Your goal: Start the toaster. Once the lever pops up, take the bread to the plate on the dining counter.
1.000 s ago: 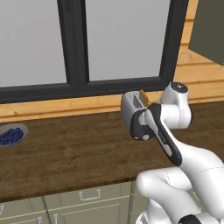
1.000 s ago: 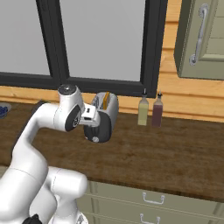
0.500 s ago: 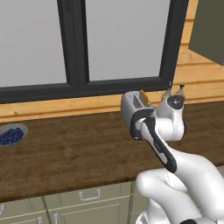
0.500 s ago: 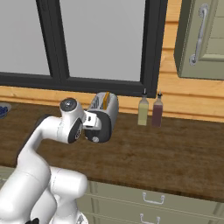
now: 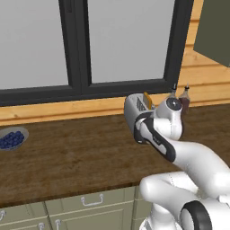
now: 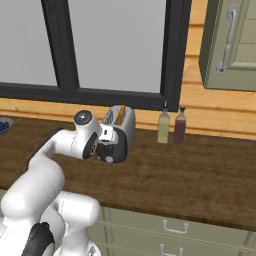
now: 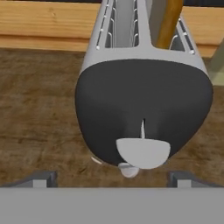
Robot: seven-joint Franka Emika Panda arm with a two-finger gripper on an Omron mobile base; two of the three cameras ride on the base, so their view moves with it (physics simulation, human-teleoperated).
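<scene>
1. Swinging down and toward the toaster (image 7: 142, 83) over the last second, my hand has gone from raised beside it to level with its black end panel, which now faces me close up; the base views have not shifted, so only my arm has moved.
2. My jaws (image 7: 112, 178) are spread wide and grasp nothing; their two dark tips sit low at either side of the hand view, with the panel between and beyond them.
3. Straight ahead along my reach lies the toaster, on the dark wooden tabletop (image 5: 67, 152) under the window. Its long axis runs away from me, slots receding toward the wall, so I meet it end-on.
4. On that panel the lever (image 7: 143, 152), a pale rounded tab, sits low, with a thin slit above it; it lies just ahead of the tips and roughly centred between them. I judge that the coming press must come from above the tab, so its height against my tips is what matters, and I cannot tell whether I touch it yet.
5. One toaster slot holds the bread (image 7: 169, 22), upright, its tan edge standing above the slot on the right in the hand view; the other slot looks empty.
6. Well off to the left, a small grey bowl (image 5: 12, 137) holds blue berries. Two bottles (image 6: 171, 127) stand against the wall just right of the toaster.
</scene>
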